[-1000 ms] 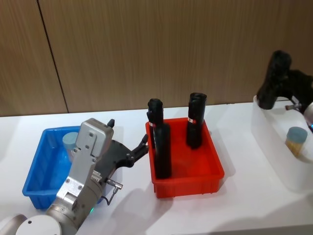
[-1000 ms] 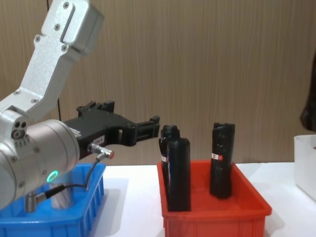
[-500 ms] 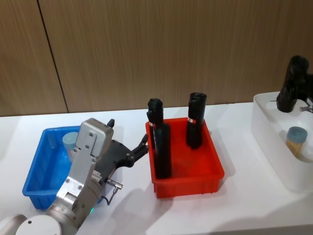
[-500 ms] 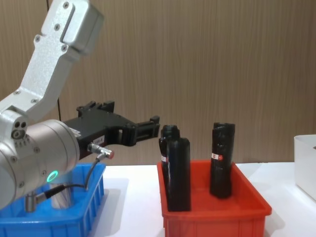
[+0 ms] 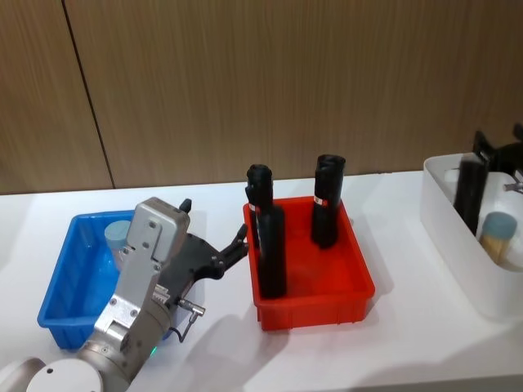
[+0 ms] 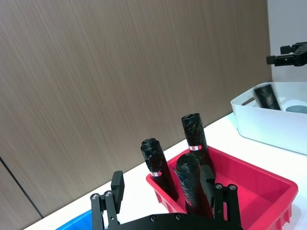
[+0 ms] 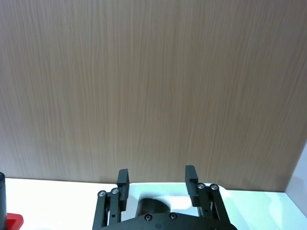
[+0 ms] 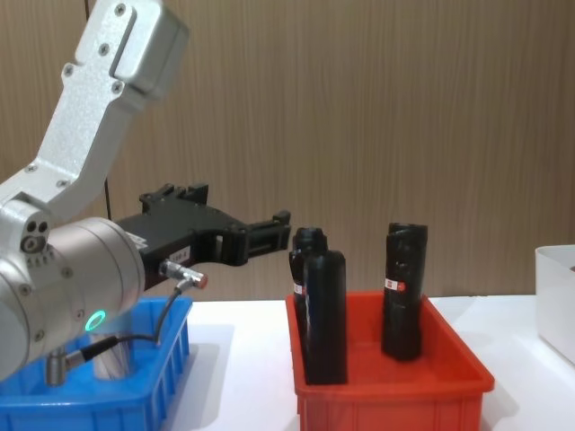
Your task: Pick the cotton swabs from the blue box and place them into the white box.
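- Three bins stand in a row on the white table [image 5: 409, 343]: the blue box [image 5: 61, 282] on the robot's left, a red bin [image 5: 315, 306] in the middle, the white box [image 5: 458, 253] on the right.
- One jar of cotton swabs [image 5: 118, 237], grey-blue lid up, stands in the far part of the blue box, partly behind the left arm.
- One jar of cotton swabs [image 5: 496, 235] rests inside the white box, beside a dark bottle [image 5: 469, 192] leaning at the box's far end.
- Three black bottles [image 5: 270, 245] stand upright in the red bin, two on its left side, the other [image 5: 327, 200] toward the back right.
- Left gripper [image 5: 237, 245]: fingers spread, empty, hanging between the blue box and the red bin.
- Right gripper [image 7: 157, 179]: fingers spread, empty, above the far end of the white box.
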Controlling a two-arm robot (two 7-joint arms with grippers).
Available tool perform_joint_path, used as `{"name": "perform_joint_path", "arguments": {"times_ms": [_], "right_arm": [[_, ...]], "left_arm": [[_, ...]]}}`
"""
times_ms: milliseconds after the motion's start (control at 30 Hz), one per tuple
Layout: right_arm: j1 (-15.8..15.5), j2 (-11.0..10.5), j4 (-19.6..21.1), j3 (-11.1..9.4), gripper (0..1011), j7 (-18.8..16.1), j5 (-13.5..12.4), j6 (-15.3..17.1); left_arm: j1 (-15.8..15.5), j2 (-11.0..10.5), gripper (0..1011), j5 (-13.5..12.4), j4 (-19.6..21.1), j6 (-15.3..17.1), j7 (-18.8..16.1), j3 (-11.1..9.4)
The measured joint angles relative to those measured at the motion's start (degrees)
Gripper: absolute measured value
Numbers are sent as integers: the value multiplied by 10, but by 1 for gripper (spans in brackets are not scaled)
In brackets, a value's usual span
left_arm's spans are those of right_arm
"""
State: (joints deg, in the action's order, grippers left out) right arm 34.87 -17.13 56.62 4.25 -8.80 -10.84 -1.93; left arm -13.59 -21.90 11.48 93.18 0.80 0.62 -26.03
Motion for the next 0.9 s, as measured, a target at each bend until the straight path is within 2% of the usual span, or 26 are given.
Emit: {"name": "perform_joint_path", "arguments": {"times_ms": [200, 367, 900], "right_arm": [[7, 2, -17, 0, 883, -2, 0, -8], [8, 2, -22, 0, 993, -2, -1, -12], [10, 3, -28, -1, 1002, -4, -2, -18]], "left_arm": [[0, 0, 1004, 0, 0, 0, 0, 0], [0, 0, 1004, 0, 0, 0, 0, 0], [0, 0, 1004, 0, 0, 0, 0, 0]]}}
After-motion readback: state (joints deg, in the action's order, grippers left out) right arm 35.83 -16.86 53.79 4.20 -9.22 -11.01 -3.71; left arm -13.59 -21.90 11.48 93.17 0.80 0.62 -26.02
